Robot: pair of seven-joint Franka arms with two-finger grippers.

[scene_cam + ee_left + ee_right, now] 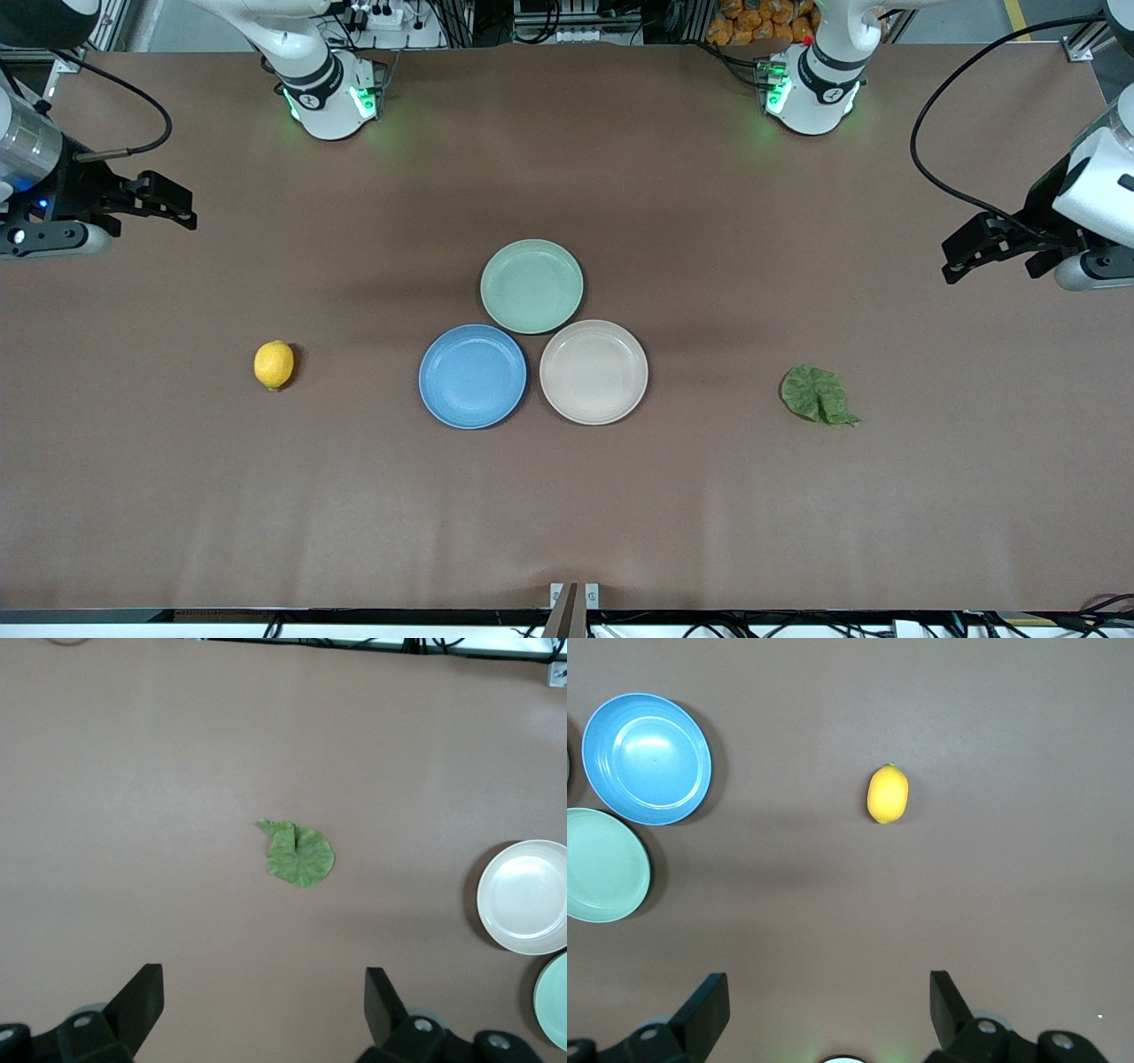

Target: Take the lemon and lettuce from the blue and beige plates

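Observation:
The lemon lies on the bare table toward the right arm's end, off any plate; it also shows in the right wrist view. The lettuce lies on the table toward the left arm's end, and shows in the left wrist view. The blue plate and the beige plate sit side by side mid-table, both empty. My right gripper is open, held high at its end of the table. My left gripper is open, held high at its own end.
An empty mint-green plate touches the two other plates, farther from the front camera. The arm bases stand along the table's back edge. Cables loop near both wrists.

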